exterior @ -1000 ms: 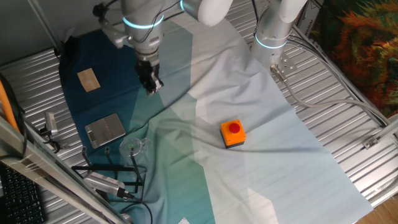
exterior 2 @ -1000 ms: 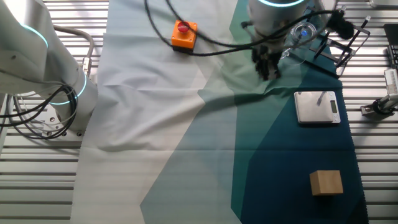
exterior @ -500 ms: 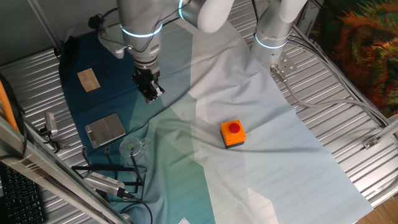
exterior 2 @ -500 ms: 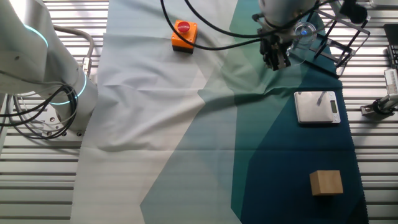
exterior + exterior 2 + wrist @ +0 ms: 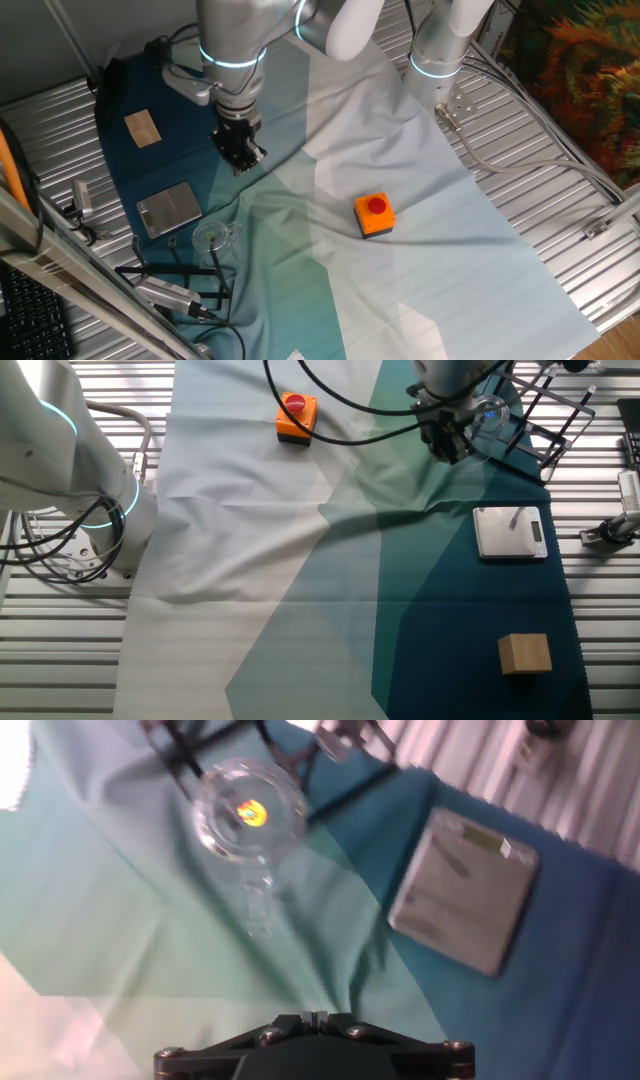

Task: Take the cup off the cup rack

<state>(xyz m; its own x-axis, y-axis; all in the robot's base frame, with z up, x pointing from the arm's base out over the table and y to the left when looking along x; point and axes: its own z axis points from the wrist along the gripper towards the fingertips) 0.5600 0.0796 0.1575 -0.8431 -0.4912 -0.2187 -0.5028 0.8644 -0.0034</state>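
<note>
The cup (image 5: 213,236) is a small clear glass resting at the end of the cup rack (image 5: 180,272), a low frame of thin black wire at the front left. In the other fixed view the cup (image 5: 488,410) sits beside the rack (image 5: 552,422) at the top right. My gripper (image 5: 240,156) hangs shut and empty over the teal cloth, short of the cup. It appears again (image 5: 447,446) just left of the glass. In the hand view the cup (image 5: 250,815) is ahead and left, with rack rods (image 5: 185,758) behind it and the fingertips (image 5: 312,1018) pressed together.
A flat grey metal square (image 5: 168,208) lies left of the cup and shows at right in the hand view (image 5: 462,890). An orange button box (image 5: 375,214) sits mid-cloth. A wooden block (image 5: 143,127) lies at the back left. A silver cylindrical tool (image 5: 165,293) with cables lies by the rack.
The gripper has moved over the cloth towards the cup and rack, and sits a little lower. It stays shut. The cup and rack have not moved.
</note>
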